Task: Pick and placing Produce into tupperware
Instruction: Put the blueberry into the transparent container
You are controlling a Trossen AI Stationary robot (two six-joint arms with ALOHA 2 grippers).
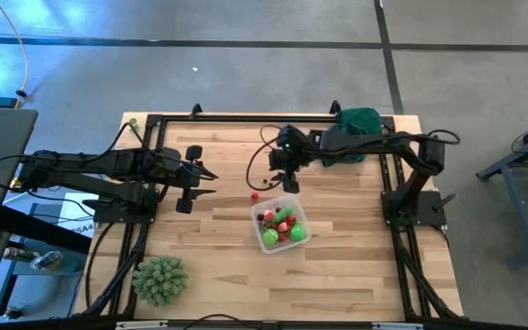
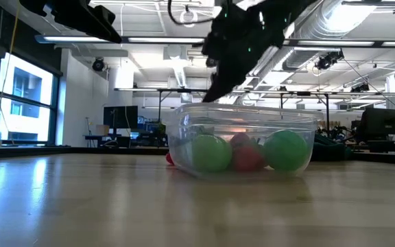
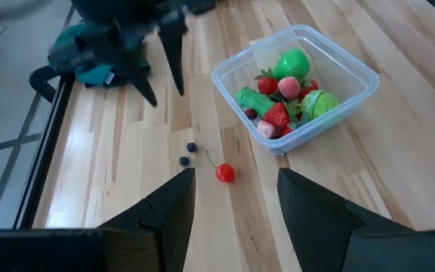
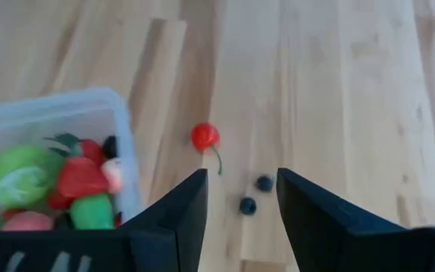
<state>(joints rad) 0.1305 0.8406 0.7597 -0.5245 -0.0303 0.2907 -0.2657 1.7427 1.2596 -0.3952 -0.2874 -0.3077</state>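
Produce mostly sits in the clear box (image 1: 280, 226) mid-table; a red cherry (image 4: 205, 136) and two dark berries (image 4: 256, 193) wait just beside it. Right gripper (image 4: 240, 200) hovers over them, fingers apart, empty. Left gripper (image 1: 193, 173) idles open, well apart.

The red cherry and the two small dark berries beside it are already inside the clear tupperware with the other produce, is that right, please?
Not quite: the red cherry and the two dark berries lie on the bare wooden table, outside the clear tupperware, as the left wrist view shows. The other produce is inside.
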